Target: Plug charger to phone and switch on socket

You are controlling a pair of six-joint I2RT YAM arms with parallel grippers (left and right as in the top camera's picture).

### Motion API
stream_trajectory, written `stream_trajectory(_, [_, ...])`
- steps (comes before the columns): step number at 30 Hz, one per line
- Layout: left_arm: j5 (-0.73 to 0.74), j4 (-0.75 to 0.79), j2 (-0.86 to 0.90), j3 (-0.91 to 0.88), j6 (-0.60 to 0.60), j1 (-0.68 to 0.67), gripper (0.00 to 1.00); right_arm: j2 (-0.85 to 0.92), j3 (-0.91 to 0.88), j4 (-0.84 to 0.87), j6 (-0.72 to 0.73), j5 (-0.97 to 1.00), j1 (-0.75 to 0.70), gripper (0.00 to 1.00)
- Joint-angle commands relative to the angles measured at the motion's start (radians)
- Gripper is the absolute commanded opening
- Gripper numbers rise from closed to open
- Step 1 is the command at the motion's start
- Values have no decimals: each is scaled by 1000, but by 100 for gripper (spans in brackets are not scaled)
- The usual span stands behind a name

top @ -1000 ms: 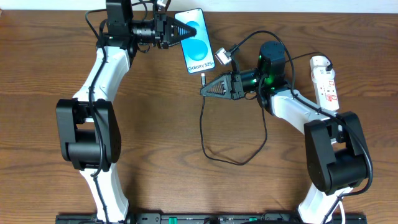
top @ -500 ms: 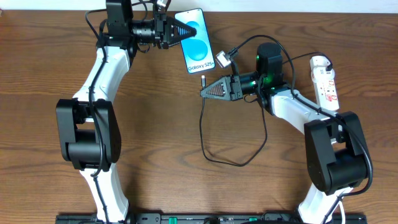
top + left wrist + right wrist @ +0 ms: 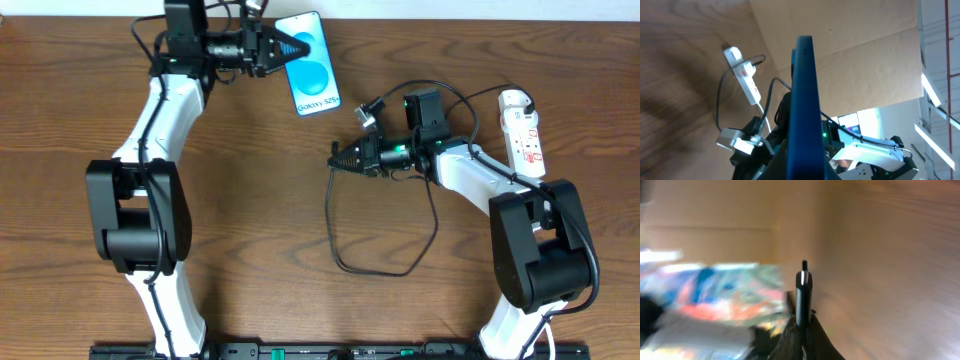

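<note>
Neither step looks finished to us: the plug tip is not in the phone, and the socket's switches are too small to read.

Nearest the arm bases, the slack of the charger lies in a loose loop on the table. Beyond it the right gripper is clenched on the cable's free end. In the right wrist view the plug tip pokes out past the fingers, and everything behind it is blurred. Off to the right, well apart from that gripper, lies the socket. We cannot tell whether the charger's other plug sits in it.

Farthest, by the table's far edge, the left gripper grasps the phone at its upper end. The left wrist view shows the phone edge-on and raised off the wood. Its lower end faces roughly toward the right gripper, with open table between it and the plug tip.

We judge that what is left is aligning the tip with a port we cannot see, pushing it in, then pressing the switch. Nothing blocks the gap, though the slack loop and the right arm's own wiring could snag.
</note>
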Motion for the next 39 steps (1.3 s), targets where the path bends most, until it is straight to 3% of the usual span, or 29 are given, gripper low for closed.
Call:
stream_trajectory(1, [25,5,-31,3,17,47,8,-6,19,-104,-87,295,-3,2])
stream_trajectory(7, [25,5,-31,3,18,74,7,-5,184,-428,-183,641,55,2])
stream_trajectory(12, [25,5,-31,3,18,80,7,15,310,-568,-200,816,133,1])
stream_trajectory(21, [25,5,-31,3,18,80,7,117,330,-624,-167,842,165,2])
stream_trajectory(30, [25,5,-31,3,18,80,7,117,330,-624,-172,901,166,38])
stream_trajectory(36, [26,5,-31,3,18,80,7,119,327,-621,36,899,166,41])
stream_trajectory(39, [26,5,-31,3,18,80,7,125,327,-617,87,895,167,37])
